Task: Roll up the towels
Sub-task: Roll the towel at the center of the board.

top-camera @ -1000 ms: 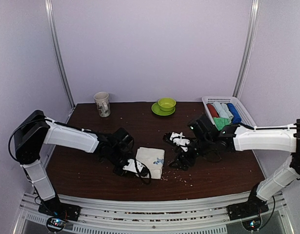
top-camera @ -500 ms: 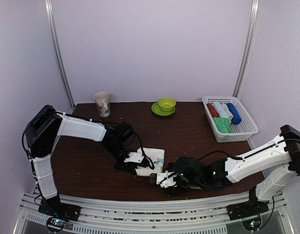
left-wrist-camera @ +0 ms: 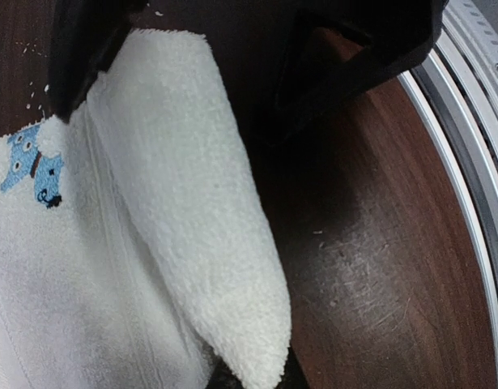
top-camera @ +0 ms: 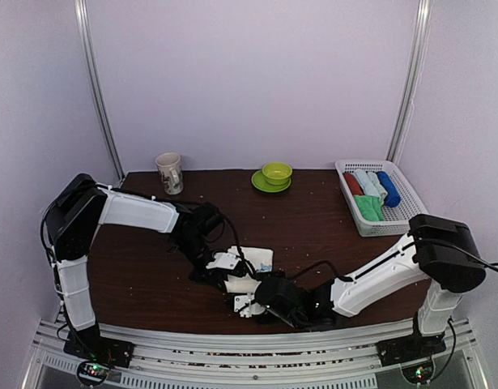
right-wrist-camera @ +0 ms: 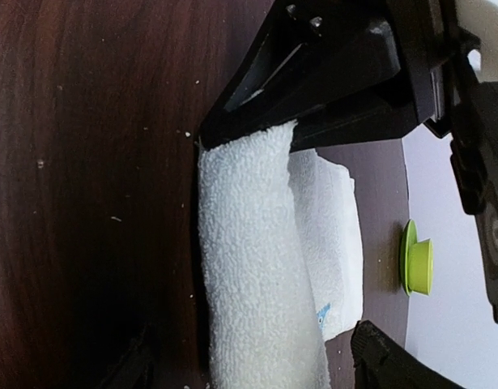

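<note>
At 6 o'clock on the bench, the left end effector pinches the rolled edge of the white towel; the wide-open right end effector could bump it loose.

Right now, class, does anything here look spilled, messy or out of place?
Pale crumbs lie scattered over the table. In the basket, the green towel looks loose and unrolled beside three neat rolls.
</note>
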Controlling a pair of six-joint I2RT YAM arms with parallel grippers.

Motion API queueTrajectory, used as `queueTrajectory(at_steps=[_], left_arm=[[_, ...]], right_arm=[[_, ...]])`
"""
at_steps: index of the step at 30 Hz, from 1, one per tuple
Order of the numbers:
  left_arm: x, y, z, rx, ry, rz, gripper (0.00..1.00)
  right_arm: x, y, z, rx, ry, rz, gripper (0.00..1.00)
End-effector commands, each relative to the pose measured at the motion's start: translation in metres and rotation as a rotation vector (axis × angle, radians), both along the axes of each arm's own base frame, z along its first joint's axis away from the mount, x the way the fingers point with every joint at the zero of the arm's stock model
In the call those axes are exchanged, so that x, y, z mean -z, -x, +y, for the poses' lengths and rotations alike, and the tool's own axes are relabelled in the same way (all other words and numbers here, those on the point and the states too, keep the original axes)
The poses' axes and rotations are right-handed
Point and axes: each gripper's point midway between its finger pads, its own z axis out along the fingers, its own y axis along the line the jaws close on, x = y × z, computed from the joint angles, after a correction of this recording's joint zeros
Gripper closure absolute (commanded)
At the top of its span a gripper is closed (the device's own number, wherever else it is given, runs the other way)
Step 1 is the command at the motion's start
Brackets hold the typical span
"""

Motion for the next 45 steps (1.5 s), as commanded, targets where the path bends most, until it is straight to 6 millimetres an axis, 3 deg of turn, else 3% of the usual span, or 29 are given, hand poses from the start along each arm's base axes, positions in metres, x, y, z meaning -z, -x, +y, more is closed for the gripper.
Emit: queueTrajectory(at_steps=[1, 4, 12, 17, 21, 24, 28, 36, 45], left_arm=[[0.031, 0.025, 0.032, 0.011, -0.166, 0.105, 1.00], [0.030, 0.026, 0.033, 0.017, -0.167, 0.105, 1.00], [0.032, 0.026, 0.036, 0.024, -0.180, 0.096, 1.00], [0.026, 0.020, 0.034, 0.015, -0.163, 0.062, 1.00], [0.011, 0.007, 0.030, -0.008, -0.124, -0.001, 0.77], [-0.005, -0.003, 0.029, -0.036, -0.083, -0.056, 0.52], [-0.032, -0.020, 0.033, -0.088, 0.010, -0.175, 0.28], [-0.063, -0.048, 0.044, -0.219, 0.229, -0.513, 0.19], [-0.054, -0.036, 0.058, -0.167, 0.309, -0.689, 0.27]], right_arm=[[-0.001, -0.011, 0.008, 0.032, 0.029, -0.085, 0.20], [0.007, -0.014, 0.008, 0.037, 0.062, -0.093, 0.27], [0.025, -0.017, 0.007, 0.041, 0.127, -0.050, 0.77], [0.027, -0.015, 0.007, 0.030, 0.126, 0.021, 0.97], [0.032, -0.011, 0.008, 0.016, 0.132, 0.089, 1.00], [0.032, -0.010, 0.008, 0.015, 0.115, 0.141, 1.00], [0.027, -0.008, 0.009, 0.009, 0.077, 0.218, 1.00], [0.035, -0.008, 0.006, 0.027, 0.051, 0.397, 1.00], [0.055, -0.005, 0.002, 0.057, 0.037, 0.786, 1.00]])
